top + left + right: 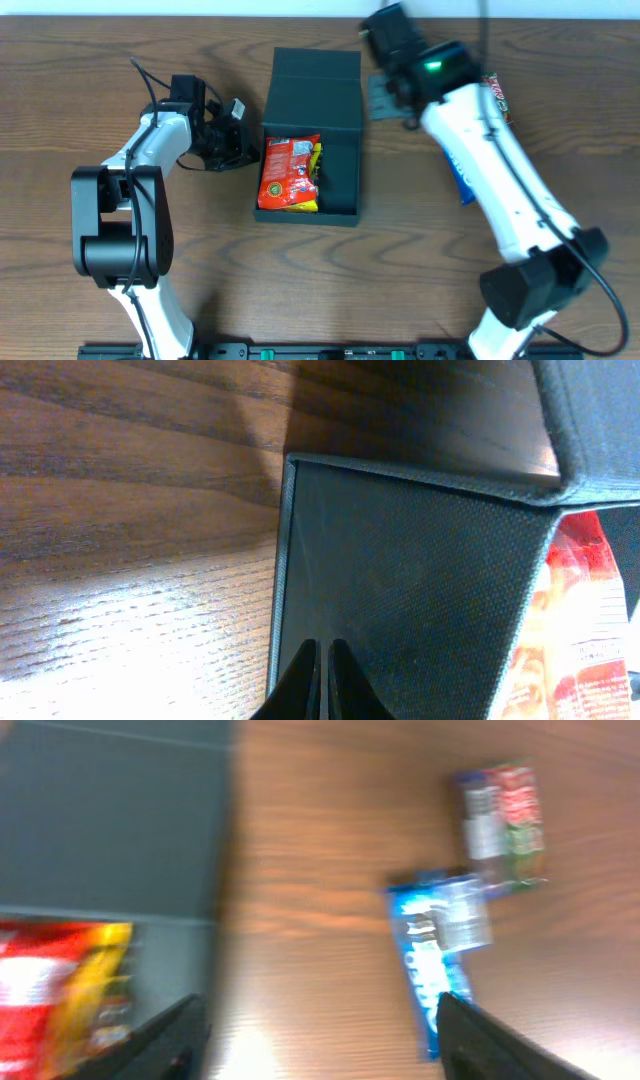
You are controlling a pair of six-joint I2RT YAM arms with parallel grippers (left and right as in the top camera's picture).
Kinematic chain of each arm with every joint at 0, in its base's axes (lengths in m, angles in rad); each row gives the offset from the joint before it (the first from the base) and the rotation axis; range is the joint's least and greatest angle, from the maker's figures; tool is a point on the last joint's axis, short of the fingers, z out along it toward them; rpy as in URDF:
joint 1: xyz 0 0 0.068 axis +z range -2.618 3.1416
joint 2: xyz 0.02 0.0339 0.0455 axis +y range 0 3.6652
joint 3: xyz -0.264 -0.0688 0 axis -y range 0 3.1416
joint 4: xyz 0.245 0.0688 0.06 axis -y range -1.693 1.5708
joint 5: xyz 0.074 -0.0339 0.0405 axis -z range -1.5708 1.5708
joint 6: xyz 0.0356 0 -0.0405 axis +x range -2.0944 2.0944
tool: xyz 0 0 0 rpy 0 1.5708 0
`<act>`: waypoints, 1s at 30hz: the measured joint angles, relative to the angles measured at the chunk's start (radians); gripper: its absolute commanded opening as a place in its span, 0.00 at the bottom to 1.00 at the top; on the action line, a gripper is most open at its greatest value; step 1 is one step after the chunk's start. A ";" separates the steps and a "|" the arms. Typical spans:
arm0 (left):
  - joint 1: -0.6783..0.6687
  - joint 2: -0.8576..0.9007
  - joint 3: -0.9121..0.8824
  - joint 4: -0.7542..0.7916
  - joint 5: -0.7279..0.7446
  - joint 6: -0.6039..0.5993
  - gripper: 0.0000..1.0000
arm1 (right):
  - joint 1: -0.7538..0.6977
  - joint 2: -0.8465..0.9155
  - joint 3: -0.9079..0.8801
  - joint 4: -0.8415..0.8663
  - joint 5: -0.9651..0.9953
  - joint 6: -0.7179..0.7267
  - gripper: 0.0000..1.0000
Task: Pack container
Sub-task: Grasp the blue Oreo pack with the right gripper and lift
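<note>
The dark teal container (340, 90) stands open at the table's middle, its flap lid (316, 63) folded back at the far end. A red and yellow snack packet (290, 172) lies inside it and also shows in the left wrist view (565, 630) and the right wrist view (60, 980). My left gripper (243, 148) is shut and empty, its tips (322, 660) right at the container's left wall (400, 590). My right gripper (385, 95) is open and empty above the table just right of the container; its fingers (320, 1040) straddle bare wood.
A blue snack packet (463, 175) and a red and green packet (499, 98) lie on the table to the right, partly under my right arm. Both show in the right wrist view, the blue one (432, 970) and the red and green one (505, 820).
</note>
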 measured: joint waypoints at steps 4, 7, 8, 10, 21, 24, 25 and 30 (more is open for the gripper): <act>0.000 0.000 0.000 0.000 -0.006 0.000 0.06 | -0.138 0.007 -0.088 0.043 0.049 -0.082 0.95; 0.000 0.000 0.000 0.000 -0.008 0.000 0.06 | -0.238 0.029 -0.201 0.111 0.029 -0.128 0.99; 0.000 0.000 0.000 0.000 -0.008 0.000 0.06 | -0.279 0.039 -0.253 0.148 0.005 -0.141 0.99; 0.000 0.000 0.000 0.000 -0.008 0.000 0.06 | -0.325 0.045 -0.317 0.206 -0.030 -0.151 0.96; 0.000 0.000 0.000 0.000 -0.008 0.000 0.06 | -0.362 0.045 -0.500 0.372 -0.139 -0.241 0.74; 0.000 0.000 0.000 0.000 -0.008 0.000 0.06 | -0.362 0.045 -0.541 0.393 -0.171 -0.267 0.74; 0.000 0.000 0.000 0.000 -0.008 0.000 0.06 | -0.362 0.045 -0.558 0.402 -0.177 -0.275 0.74; 0.000 0.000 0.000 0.000 -0.008 0.000 0.06 | -0.362 0.045 -0.614 0.443 -0.194 -0.285 0.73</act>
